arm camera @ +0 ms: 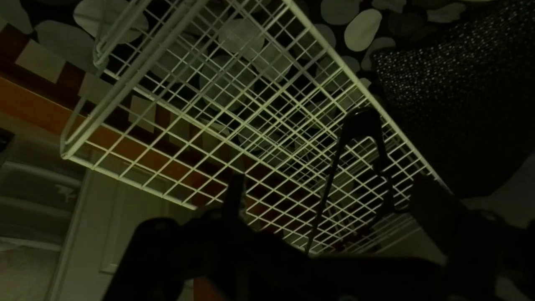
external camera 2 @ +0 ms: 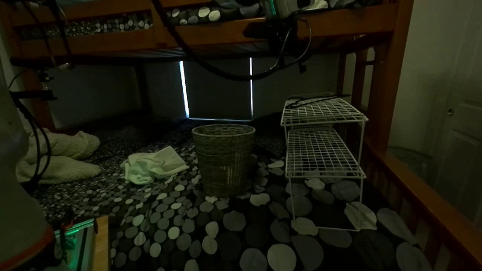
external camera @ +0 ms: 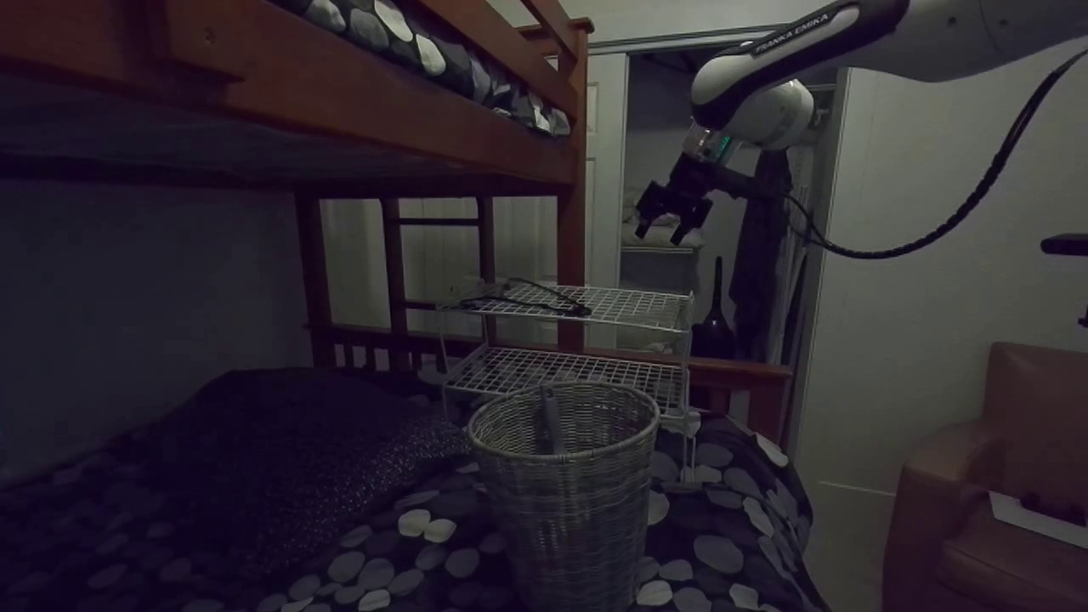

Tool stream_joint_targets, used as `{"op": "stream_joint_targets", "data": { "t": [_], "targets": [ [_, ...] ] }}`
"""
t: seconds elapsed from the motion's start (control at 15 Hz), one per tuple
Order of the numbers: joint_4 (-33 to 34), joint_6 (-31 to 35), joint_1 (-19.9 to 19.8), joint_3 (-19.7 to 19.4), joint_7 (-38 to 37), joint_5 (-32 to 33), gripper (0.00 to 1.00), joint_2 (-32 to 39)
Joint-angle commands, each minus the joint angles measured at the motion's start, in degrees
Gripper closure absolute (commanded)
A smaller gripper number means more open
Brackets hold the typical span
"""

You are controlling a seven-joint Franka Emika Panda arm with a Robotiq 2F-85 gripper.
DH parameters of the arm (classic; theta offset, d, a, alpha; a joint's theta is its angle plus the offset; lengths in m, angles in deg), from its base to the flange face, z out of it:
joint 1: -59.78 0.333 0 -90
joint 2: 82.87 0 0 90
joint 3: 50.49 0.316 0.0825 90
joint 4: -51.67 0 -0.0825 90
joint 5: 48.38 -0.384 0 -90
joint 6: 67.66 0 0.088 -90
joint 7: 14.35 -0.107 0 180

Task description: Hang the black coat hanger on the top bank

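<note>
A: Where is the black coat hanger (arm camera: 362, 120) lying?

B: It is resting on top of the white wire rack (external camera: 642, 304), and both exterior views are showing it there, though the dim light is making its exact outline hard to tell.

A: What is the claw (external camera: 660, 235) doing?

B: It is hanging from the arm (external camera: 918, 42), higher than the rack and apart from the hanger. Its jaws are standing spread wide. In the wrist view the hanger is showing between them, farther off.

A: And where is the top bank (external camera: 399, 102) running?

B: It is stretching over the lower bed (external camera 2: 226, 222), with dotted bedding (external camera: 429, 55) showing along its reddish-brown wood.

A: What else is standing near the rack?

B: A woven basket (external camera: 565, 518) is standing near it on the lower bed, with a grey strip (external camera: 552, 418) showing inside. On the basket's other side, in an exterior view, a pale cloth (external camera 2: 154, 163) is lying crumpled on that same bed.
</note>
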Motion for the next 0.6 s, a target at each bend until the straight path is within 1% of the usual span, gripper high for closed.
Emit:
{"op": "stream_joint_targets", "data": {
  "t": [0.0,0.07,0.13,0.2,0.27,0.33,0.4,0.53],
  "targets": [
    [0.4,-0.2,-2.0,2.0,-0.2,0.3,0.00,0.2],
    [1.5,2.9,-1.1,1.9,-9.0,3.9,0.00,2.6],
    [2.9,3.3,-1.0,2.3,-11.3,4.7,0.00,4.1],
    [6.2,4.0,-0.3,2.7,-16.3,7.3,0.00,7.2],
    [9.4,1.9,0.2,2.9,-19.7,10.2,0.00,9.5],
    [14.4,-1.1,0.9,3.2,-22.8,12.9,0.00,13.3],
    [16.9,-2.2,1.7,3.5,-24.5,14.7,0.00,15.5],
    [23.2,-7.0,2.1,4.8,-21.9,14.6,0.00,20.0]
  ]
}}
